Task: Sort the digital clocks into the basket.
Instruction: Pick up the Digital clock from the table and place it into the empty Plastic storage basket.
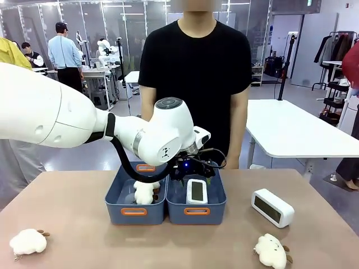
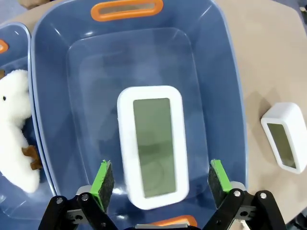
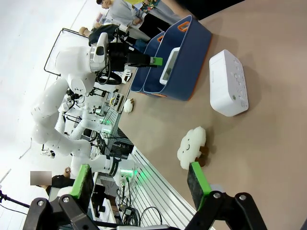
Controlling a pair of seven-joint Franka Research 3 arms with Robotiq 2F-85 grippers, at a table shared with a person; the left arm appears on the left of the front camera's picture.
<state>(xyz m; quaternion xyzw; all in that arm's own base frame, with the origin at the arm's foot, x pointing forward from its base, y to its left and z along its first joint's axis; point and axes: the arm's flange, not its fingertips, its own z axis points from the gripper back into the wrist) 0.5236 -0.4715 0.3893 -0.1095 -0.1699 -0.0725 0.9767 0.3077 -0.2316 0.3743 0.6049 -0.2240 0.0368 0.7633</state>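
Showing grey screen, white rounded clock [image 2: 152,146]

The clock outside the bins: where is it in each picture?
Front view: clock on the table, right of the blue bin.
Left wrist view: clock at the right edge.
Right wrist view: clock upper right.
Shared landmark: that blue bin, holding the other clock.

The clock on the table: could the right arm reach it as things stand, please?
Probably yes. The clock lies alone on the table, nothing touching it, and the open right gripper hangs above the table facing it; a sheep lies nearer, but low and apart.
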